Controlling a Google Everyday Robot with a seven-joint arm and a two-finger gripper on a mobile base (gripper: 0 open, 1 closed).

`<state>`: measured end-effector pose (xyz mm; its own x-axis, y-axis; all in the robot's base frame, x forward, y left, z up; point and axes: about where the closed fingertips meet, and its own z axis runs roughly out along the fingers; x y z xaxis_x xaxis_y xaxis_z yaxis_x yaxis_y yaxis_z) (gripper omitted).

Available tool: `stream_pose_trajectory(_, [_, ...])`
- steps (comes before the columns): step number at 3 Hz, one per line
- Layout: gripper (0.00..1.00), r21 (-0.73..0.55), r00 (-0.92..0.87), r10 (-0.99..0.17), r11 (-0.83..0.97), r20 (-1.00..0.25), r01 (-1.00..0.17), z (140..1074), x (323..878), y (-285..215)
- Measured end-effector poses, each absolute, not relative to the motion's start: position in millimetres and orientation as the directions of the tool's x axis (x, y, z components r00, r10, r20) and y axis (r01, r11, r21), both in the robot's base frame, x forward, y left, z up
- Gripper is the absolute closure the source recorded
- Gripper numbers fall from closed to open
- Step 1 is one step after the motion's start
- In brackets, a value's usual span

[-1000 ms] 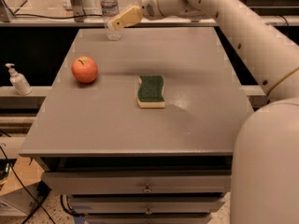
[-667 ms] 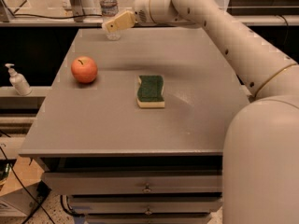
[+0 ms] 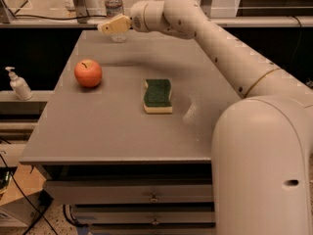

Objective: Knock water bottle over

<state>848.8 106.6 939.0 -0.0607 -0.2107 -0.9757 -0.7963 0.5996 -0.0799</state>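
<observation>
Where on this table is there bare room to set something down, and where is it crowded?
Free: the front strip of the table, nearer than the apple and sponge, and the gap between those two. Crowded: the far edge, where the gripper hangs right in front of the upright water bottle.

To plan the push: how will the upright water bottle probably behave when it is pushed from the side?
The water bottle stands tall and narrow, so it probably tips easily. It looks like clear plastic, likely light. Once down, its round body may roll on the flat table. The claw is before its lower half.
</observation>
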Motion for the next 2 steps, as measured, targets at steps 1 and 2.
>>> stream_pose_trajectory(1, [0.0, -0.057, -0.08, -0.188, 0.628, -0.979, -0.776, 931.9, 866.3, 118.0])
stream_pose_trajectory(2, [0.0, -0.049, -0.093, -0.188, 0.638, -0.978, -0.768, 925.9, 878.6, 130.5])
